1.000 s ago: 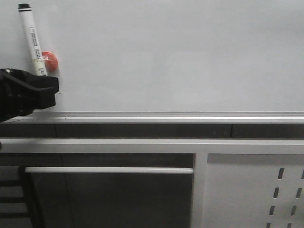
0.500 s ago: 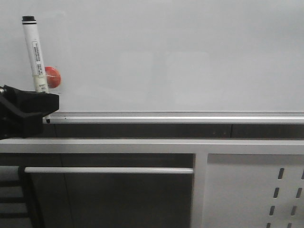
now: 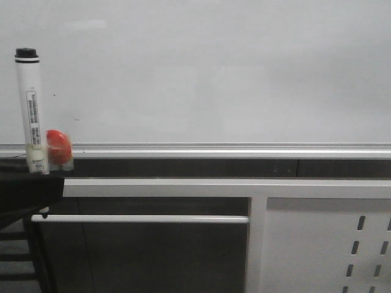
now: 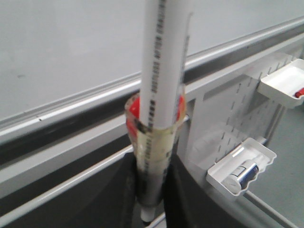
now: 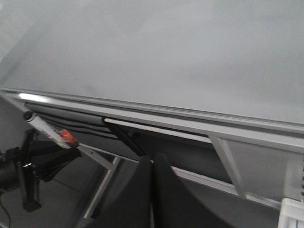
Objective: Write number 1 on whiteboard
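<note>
Left claw (image 4: pixel 151 190) clamped on white cylindrical marker pen (image 3: pixel 30 107), red tape-wrapped blob (image 3: pixel 58 147) on barrel, black end up. Claw sat below silver rail of large pale glossy whiteboard (image 3: pixel 214 73). No stroke of number 1 visible on board. Risk: nib pointing down, missing board; pen slipping. Right claw (image 5: pixel 151 190) appeared pressed together, empty.

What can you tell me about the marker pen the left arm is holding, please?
The marker pen is a white plastic cylinder with a black end on top and a printed label down its barrel. It stands nearly upright in front of the whiteboard, clamped low on its barrel by the left gripper. Clear tape binds something red to its lower part. Its dark tip points down, away from the board.
</note>
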